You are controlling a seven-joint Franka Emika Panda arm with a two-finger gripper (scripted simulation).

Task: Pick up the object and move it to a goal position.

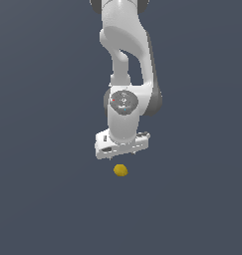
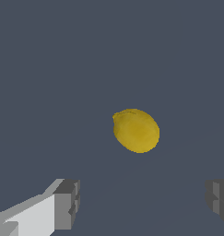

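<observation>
Though small, lemon-like object (image 2: 136,131)

My arm (image 1: 126,55) is glossy white, built of rounded, swollen shells with dark grey bands where the segments join. On my wrist sits a round grey cap (image 1: 123,102) with a lighter centre and tiny red and blue specks. Below it my tool (image 1: 122,149) is a flat white block with small dark slots along its edge. Seen from the wrist, my fingers (image 2: 67,203) are white bars ending in blocky, stepped grey pads (image 2: 218,198).
</observation>
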